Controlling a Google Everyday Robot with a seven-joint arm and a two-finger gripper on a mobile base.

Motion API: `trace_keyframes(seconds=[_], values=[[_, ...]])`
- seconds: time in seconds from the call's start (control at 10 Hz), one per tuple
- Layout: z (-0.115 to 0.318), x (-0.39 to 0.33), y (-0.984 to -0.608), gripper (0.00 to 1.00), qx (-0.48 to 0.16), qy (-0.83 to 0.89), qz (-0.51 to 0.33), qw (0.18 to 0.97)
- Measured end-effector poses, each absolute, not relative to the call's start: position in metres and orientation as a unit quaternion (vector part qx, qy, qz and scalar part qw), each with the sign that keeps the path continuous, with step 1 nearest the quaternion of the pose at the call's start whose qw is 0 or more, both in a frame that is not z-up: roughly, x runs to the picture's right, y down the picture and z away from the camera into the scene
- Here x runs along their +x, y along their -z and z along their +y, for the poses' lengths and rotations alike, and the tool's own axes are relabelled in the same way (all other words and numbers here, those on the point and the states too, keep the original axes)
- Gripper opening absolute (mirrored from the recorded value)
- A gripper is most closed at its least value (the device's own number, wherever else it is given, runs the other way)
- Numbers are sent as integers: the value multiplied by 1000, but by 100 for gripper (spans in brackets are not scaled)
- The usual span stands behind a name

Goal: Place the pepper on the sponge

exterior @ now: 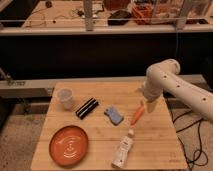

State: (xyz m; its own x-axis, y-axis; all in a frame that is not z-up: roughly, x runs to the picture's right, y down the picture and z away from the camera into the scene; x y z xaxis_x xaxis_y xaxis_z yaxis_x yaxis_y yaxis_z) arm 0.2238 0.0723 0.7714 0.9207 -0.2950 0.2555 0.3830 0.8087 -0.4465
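Near table front edge: orange plate left, white bottle right of centre. Mid-table: sponge; just right of it, apart, pepper lying tilted. Gripper fingers apart; height and contact with pepper unclear.

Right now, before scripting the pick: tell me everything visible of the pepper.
The slim, tapered orange-red pepper lies slanted on the pale wooden table, just right of the small blue-grey sponge pad and apart from it. The white arm's tool is open; how high it is and whether it touches the pepper is unclear.
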Motion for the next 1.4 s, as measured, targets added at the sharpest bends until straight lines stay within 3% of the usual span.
trace_keyframes(seconds=[1.4], values=[[90, 230, -786, 80, -263, 213, -101, 935]])
